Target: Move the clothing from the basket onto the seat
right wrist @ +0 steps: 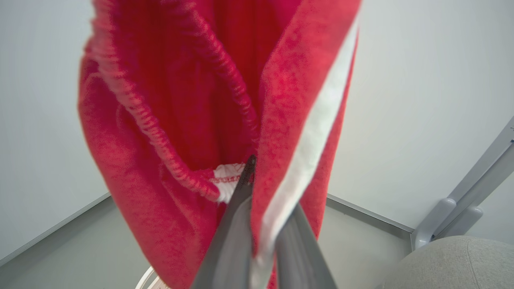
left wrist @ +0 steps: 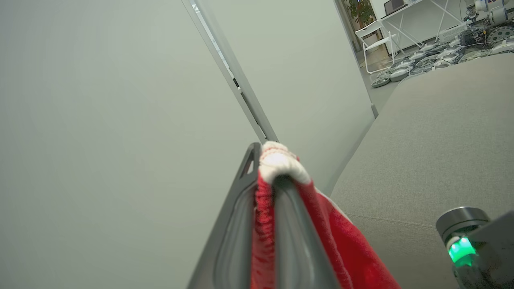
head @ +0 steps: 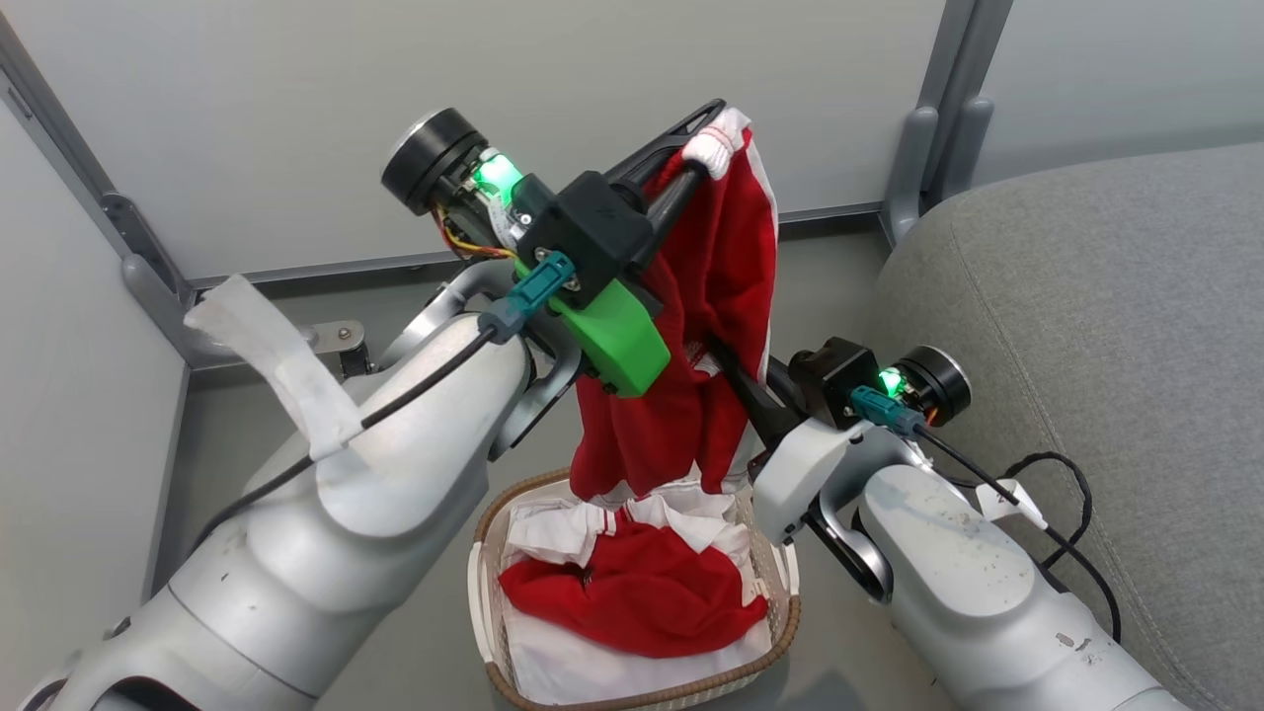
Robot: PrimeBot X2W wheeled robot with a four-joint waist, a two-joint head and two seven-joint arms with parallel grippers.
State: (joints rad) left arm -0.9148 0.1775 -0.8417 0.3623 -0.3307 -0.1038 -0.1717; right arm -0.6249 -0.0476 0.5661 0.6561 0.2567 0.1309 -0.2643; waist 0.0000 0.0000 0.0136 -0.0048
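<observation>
- left fingers clenched on red garment, at its white cuff, top centre
- right fingers clamped on same garment, mid-frame
- second red garment in basket

Robotics lab, partition panels, white desk, white chair

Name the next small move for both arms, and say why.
Probably let go with the left gripper and swing the right arm alone toward the robot's right, over the grey seat. The left gripper grips the hanging red garment by its white edge up top, the right gripper grips its striped side lower down, and its hem hangs over the basket.
</observation>
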